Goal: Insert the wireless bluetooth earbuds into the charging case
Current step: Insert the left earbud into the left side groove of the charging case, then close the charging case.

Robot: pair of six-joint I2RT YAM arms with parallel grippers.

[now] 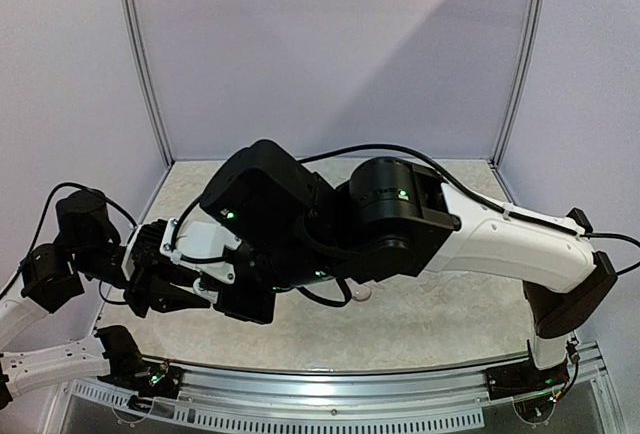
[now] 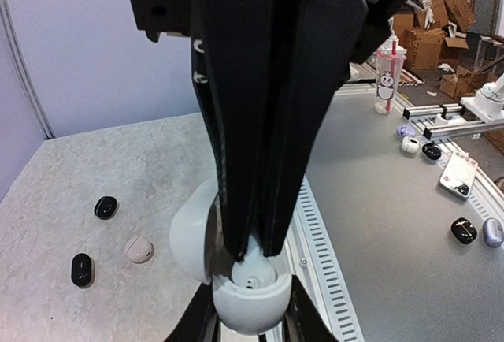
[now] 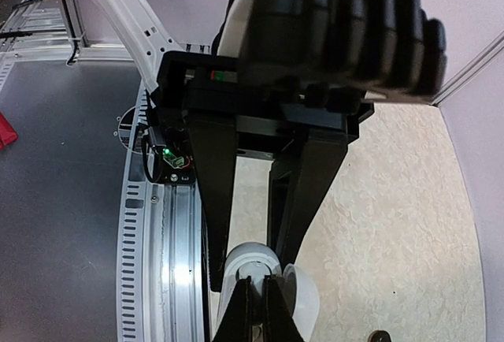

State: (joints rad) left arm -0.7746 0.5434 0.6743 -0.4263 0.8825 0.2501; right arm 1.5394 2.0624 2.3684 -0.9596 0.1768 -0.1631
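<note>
My left gripper (image 2: 250,299) is shut on the lower half of a white charging case (image 2: 244,310), whose lid (image 2: 189,232) hangs open to the left. My right gripper (image 2: 252,254) comes down from above with its fingers shut. Its tips reach into the case's well, onto a white earbud (image 2: 253,275) sitting there. The right wrist view shows the same meeting from the other side: right gripper (image 3: 257,280) over the case (image 3: 246,257), with the lid (image 3: 305,301) to the right. Both arms hide most of the case in the top view.
Two glossy black oval pieces (image 2: 105,207) (image 2: 81,269) and a pale round one (image 2: 138,249) lie on the speckled table; I cannot tell bud from case. A small white piece (image 1: 362,294) lies mid-table. The perforated metal rail (image 3: 169,263) runs along the near edge below the case.
</note>
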